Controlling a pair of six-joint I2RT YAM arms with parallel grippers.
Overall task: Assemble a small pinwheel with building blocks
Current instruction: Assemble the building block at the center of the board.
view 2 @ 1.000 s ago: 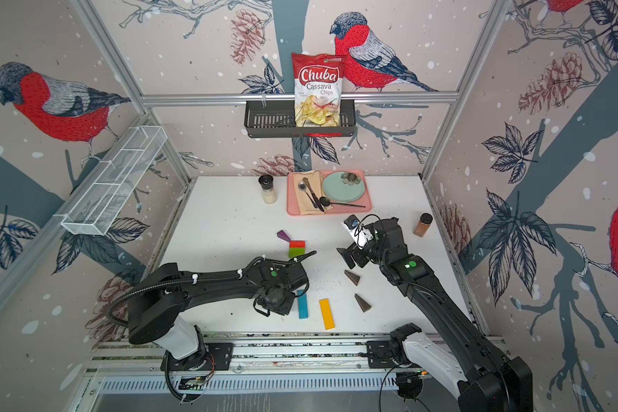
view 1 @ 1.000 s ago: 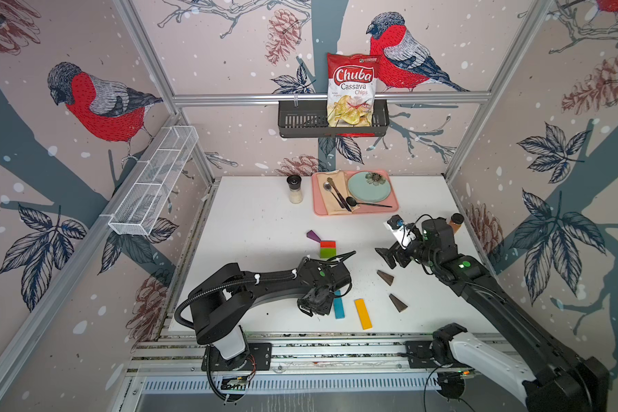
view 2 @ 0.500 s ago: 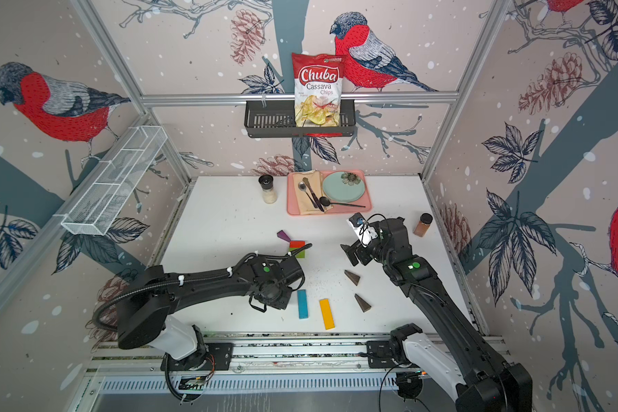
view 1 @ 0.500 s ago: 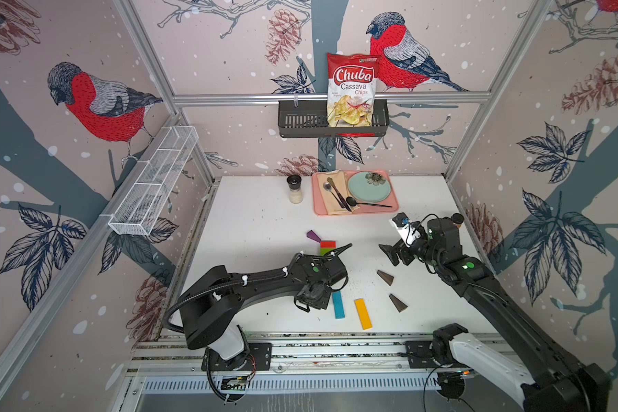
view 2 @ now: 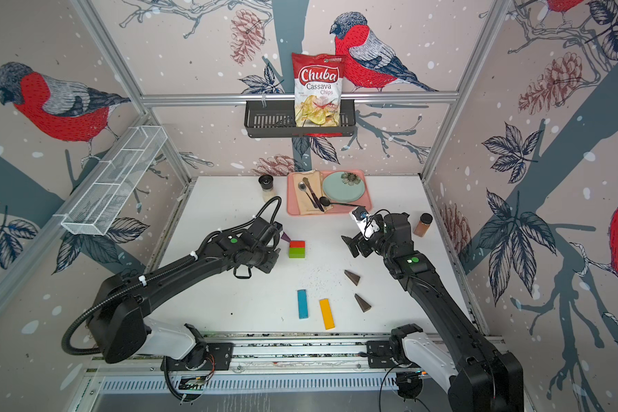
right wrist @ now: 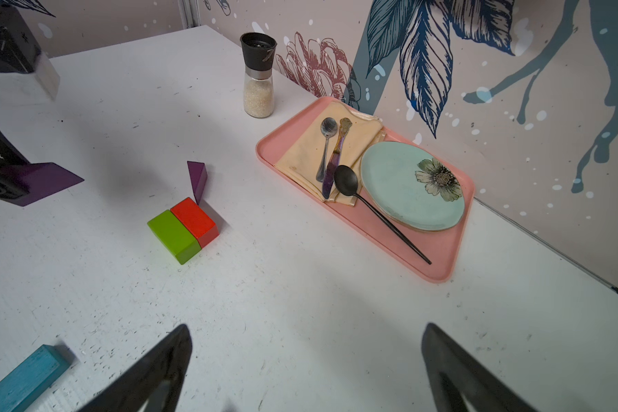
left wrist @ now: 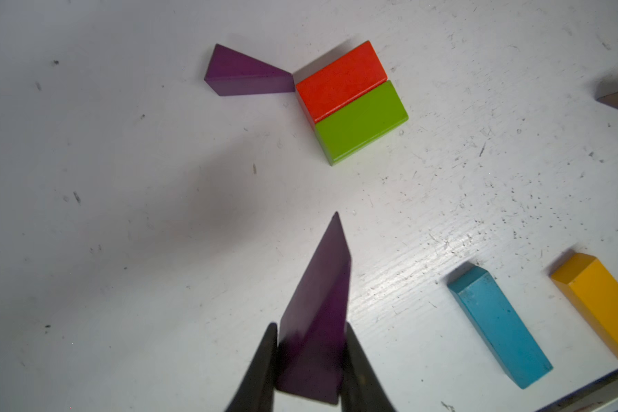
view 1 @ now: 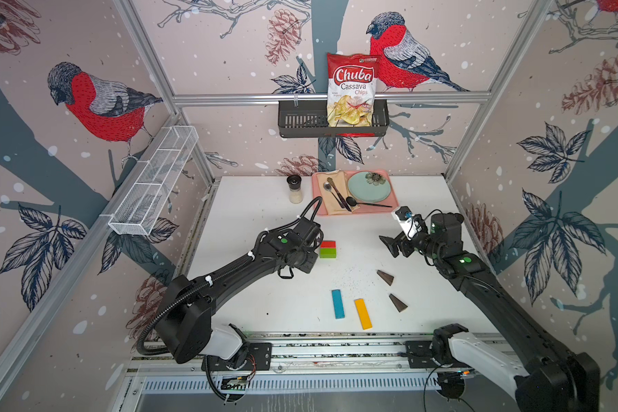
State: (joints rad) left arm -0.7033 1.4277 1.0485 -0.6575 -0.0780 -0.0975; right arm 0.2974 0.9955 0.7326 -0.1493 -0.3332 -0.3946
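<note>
Left wrist view: my left gripper pinches a purple wedge; I should set it flat, tip against the green brick. My right gripper gapes empty.

Red brick sits flush against a green brick; one purple wedge meets the red brick's corner, a second purple wedge hangs near. Farther from the red brick: blue bar, yellow bar, two dark brown wedges. Pink tray, mint plate with flower print, white table
</note>
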